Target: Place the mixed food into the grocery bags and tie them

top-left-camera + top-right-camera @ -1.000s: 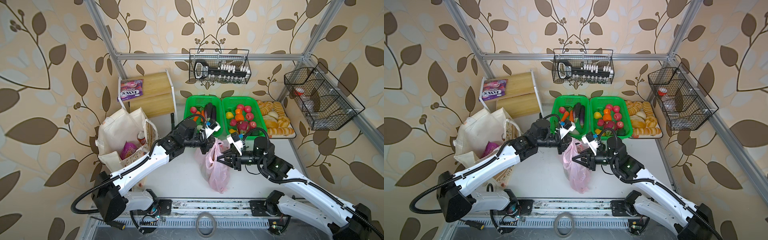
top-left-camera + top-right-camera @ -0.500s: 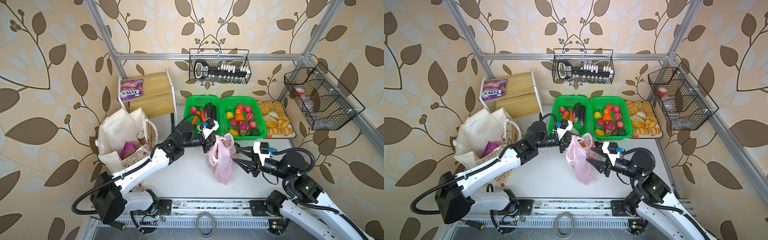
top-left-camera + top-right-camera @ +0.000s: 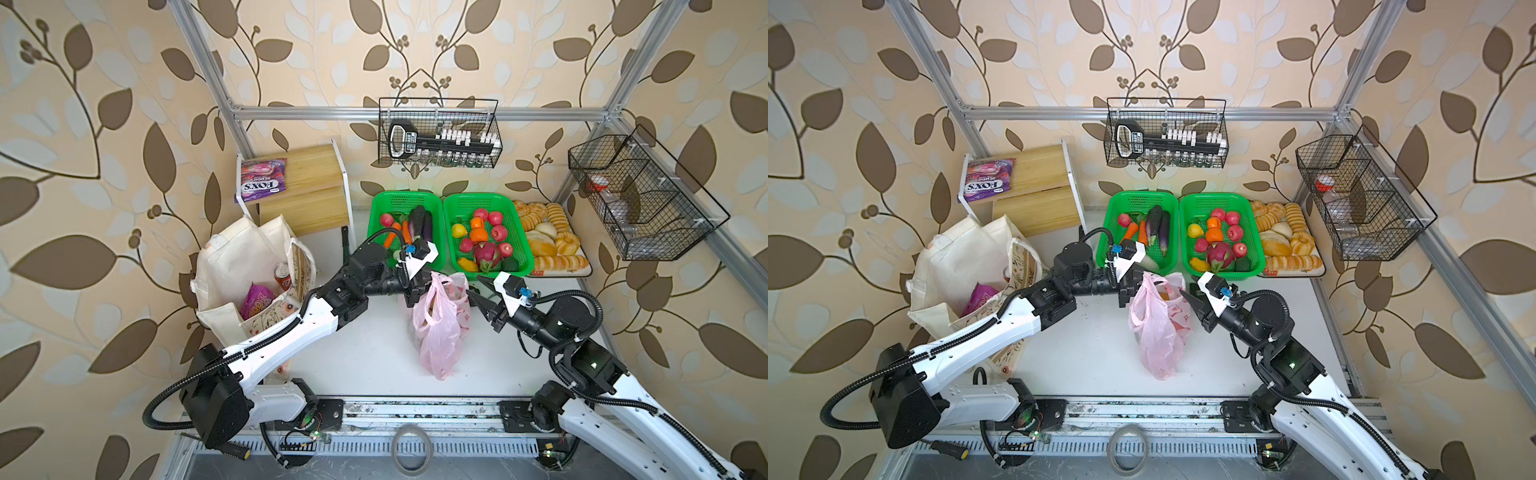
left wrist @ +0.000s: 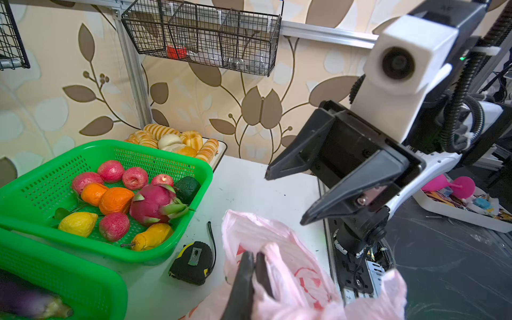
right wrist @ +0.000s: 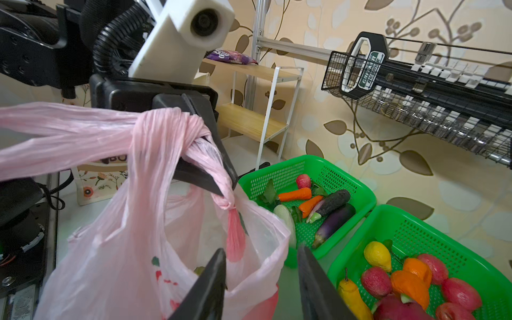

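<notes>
Left pincer (image 3: 417, 291) grips the pink bag (image 3: 438, 332) by a handle; right pincer (image 3: 473, 286), half-open, empty at three o'clock, may snag and tear film.

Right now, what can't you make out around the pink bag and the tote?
- Pink bag contents: in both top views only a vague brownish shape through crumpled film.
- Tote bottom: in a top view its walls hide whatever lies under the red can and purple packet.
- Left pincer: left wrist view, shut on bag plastic; picture edge cuts its base.
- Right pincer: right wrist view, open; contact with bag rim unclear.
</notes>
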Controlling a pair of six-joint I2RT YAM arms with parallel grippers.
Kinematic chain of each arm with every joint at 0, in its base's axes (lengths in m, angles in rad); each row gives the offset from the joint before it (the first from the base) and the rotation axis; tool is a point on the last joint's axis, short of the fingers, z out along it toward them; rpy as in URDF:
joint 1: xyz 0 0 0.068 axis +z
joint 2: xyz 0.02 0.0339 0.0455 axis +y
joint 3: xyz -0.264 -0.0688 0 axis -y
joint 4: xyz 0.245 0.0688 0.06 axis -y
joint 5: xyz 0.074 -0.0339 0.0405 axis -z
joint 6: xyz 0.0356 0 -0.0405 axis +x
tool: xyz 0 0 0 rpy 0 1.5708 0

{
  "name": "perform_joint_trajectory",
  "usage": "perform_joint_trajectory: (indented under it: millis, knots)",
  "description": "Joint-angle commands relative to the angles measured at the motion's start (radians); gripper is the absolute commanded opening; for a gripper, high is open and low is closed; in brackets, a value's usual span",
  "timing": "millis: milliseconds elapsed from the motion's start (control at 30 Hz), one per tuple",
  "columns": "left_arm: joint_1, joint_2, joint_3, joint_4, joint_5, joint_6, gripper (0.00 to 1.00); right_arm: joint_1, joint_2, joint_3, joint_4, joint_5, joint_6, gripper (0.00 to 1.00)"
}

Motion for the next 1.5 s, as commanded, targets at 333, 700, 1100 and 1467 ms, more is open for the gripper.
perform_joint_trajectory:
  millis: [333,700,1100,1467]
  knots:
    - [0.003,-0.047,0.016,0.024,0.058,-0.031,0.0,0.007,0.08,0.007,0.136,-0.161,-0.066,0.35]
    - [0.003,-0.038,0.03,0.005,0.09,-0.04,0.0,0.015,0.171,0.035,0.178,-0.178,-0.081,0.29]
    - [0.003,-0.031,0.041,-0.011,0.098,-0.036,0.0,0.017,0.2,0.043,0.203,-0.28,-0.035,0.11]
    - [0.003,-0.031,0.056,-0.082,0.087,0.021,0.0,0.016,0.17,0.038,0.17,-0.23,-0.008,0.0]
